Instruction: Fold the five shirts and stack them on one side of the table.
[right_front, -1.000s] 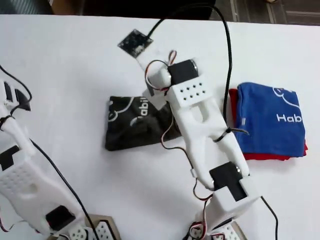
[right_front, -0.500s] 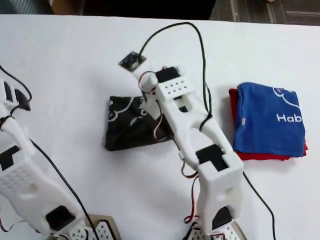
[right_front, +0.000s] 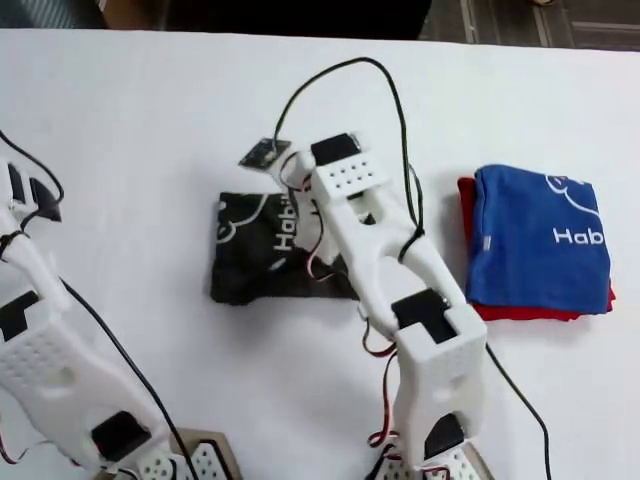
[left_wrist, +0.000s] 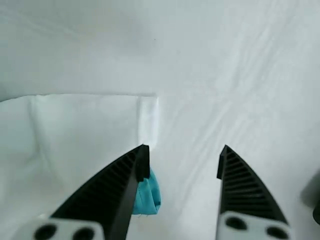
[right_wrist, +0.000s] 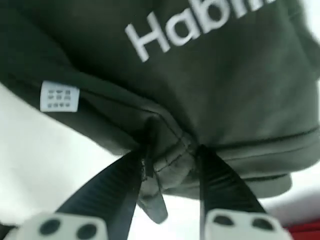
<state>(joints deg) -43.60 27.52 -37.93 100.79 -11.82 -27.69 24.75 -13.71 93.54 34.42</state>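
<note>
Centre of the high view:
- black shirt (right_front: 255, 260), folded to a rough rectangle, lying flat on the white desk (right_front: 140, 100) with its white lettering up. Its right part lies under the right arm (right_front: 385, 250).

Right of the high view:
- blue shirt (right_front: 540, 240), folded, lying on top of a red shirt (right_front: 467, 200). The red shows as a strip along the stack's left and lower edges. The stack is well apart from the black shirt, with the arm between them.

Lower centre of the high view:
- right arm, rising from the frame's lower edge and reaching up-frame over the black shirt. A black cable (right_front: 340, 68) loops above it.
- right gripper (right_wrist: 170, 157), down on the black shirt (right_wrist: 210, 75). Its fingers (right_wrist: 112, 187) are parted on either side of a bunched fold at the shirt's hem. A small white label (right_wrist: 59, 96) sits on the shirt's edge near them.

Lower left of the high view:
- left arm (right_front: 50, 370), well apart from all three shirts.
- left gripper (left_wrist: 182, 160), its fingers (left_wrist: 117, 190) released and spread over the desk (left_wrist: 225, 60).
- small blue bit (left_wrist: 147, 197) just beside one finger; what it is cannot be told.
- white patch (left_wrist: 85, 130) on the desk beyond the fingers, squared at one corner; sheet or cloth, cannot be told.
</note>
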